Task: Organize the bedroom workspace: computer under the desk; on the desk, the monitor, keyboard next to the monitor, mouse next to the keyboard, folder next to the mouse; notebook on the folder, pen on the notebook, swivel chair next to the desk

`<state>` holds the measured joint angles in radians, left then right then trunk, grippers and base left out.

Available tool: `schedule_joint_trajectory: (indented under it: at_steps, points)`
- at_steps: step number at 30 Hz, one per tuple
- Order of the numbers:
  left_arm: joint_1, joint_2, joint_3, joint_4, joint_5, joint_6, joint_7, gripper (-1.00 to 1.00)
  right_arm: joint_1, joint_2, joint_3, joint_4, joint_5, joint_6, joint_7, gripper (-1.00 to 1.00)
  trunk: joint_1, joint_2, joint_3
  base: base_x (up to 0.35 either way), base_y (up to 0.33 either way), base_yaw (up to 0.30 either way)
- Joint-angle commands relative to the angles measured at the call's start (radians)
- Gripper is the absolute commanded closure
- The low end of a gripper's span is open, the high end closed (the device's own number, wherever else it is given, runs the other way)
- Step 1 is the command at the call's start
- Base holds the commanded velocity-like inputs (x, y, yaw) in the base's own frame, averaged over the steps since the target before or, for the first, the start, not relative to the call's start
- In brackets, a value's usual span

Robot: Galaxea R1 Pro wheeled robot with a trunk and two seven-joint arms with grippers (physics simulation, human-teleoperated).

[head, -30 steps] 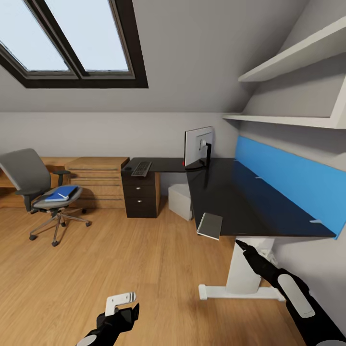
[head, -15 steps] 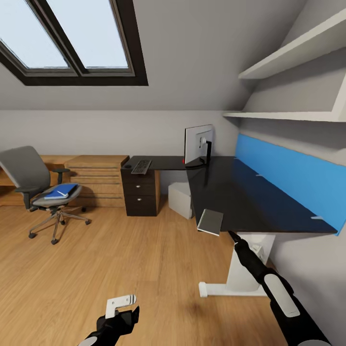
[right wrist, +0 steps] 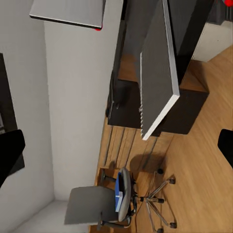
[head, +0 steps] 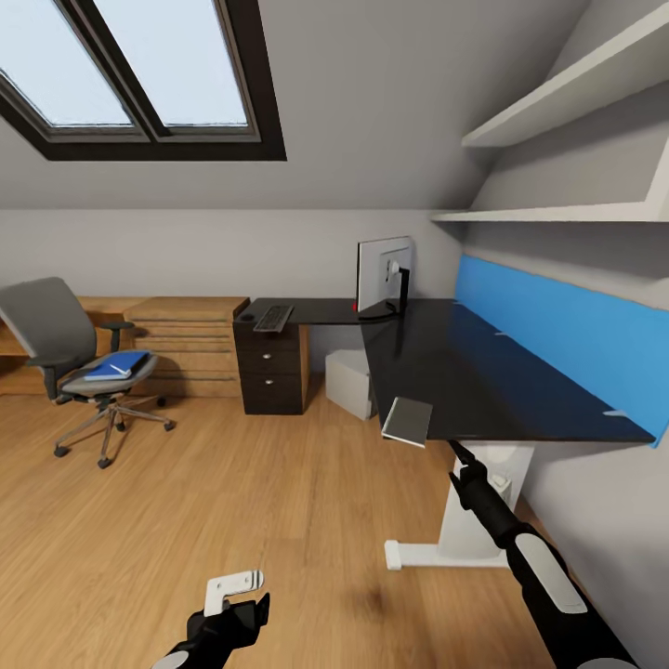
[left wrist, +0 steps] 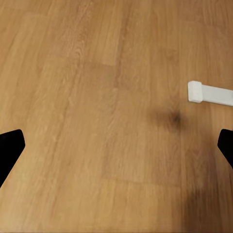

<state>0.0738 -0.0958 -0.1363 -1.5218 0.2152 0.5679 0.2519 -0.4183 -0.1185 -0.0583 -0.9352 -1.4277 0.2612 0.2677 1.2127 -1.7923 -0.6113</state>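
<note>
Notebook (head: 407, 421), thin, dark grey, overhangs the glossy black desk (head: 483, 381) edge just ahead of the spread right gripper (head: 455, 448); blue folder (head: 118, 365) waits on the distant grey swivel chair (head: 56, 348), unmoved.

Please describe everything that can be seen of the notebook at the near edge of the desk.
The notebook is thin, rectangular and grey, with a pale lower edge; the right wrist view shows spiral binding along one long side. It is closed and lies flat on the glossy black desk at its near corner, part of it jutting over the edge above the floor. Nothing lies on it. The right gripper is just below and beside it, not touching.
</note>
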Motion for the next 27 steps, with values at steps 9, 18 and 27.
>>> schedule_joint_trajectory:
  at_steps: [9, 18, 27]
  points:
    - [0.000, 0.000, -0.001, -0.001, 0.010, 0.003, 0.009, -1.00, 0.000, -0.002, 0.000, -0.001, -0.011, 0.013, 0.006, -1.00, 0.035, -0.064, -0.029, 0.000, 0.000, 0.000]
    - [0.000, 0.000, -0.002, -0.001, 0.011, 0.003, 0.009, -1.00, 0.000, -0.005, 0.000, -0.002, -0.008, 0.027, 0.007, -1.00, 0.069, -0.127, -0.057, 0.000, 0.000, 0.000]
    - [0.000, 0.001, -0.001, -0.001, 0.012, 0.003, 0.009, -1.00, 0.000, -0.005, 0.000, -0.001, -0.006, 0.090, 0.007, -1.00, 0.104, -0.190, -0.085, 0.000, 0.000, 0.000]
